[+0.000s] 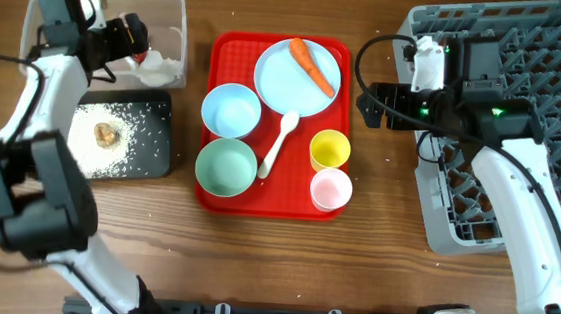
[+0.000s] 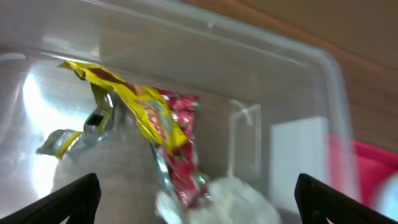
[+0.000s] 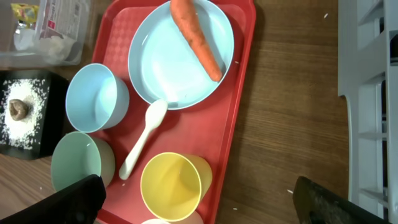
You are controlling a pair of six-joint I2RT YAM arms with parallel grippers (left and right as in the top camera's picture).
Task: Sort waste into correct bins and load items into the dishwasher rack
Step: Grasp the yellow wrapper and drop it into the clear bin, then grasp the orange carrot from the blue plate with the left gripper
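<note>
while my left jaws hang wide apart over the clear tub [image 2: 329,81], where yellow and red wrappers [image 2: 149,115] lie with white tissue [image 2: 239,199], my right jaws gape empty beside the red tray [image 3: 239,124]; the carrot [image 3: 196,37] lies on the blue plate [image 3: 168,68].

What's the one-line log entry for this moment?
left tool open over clear tub; wrappers, tissue in tub; rice, brown lump in black tray; carrot on plate; right tool open beside red tray
</note>
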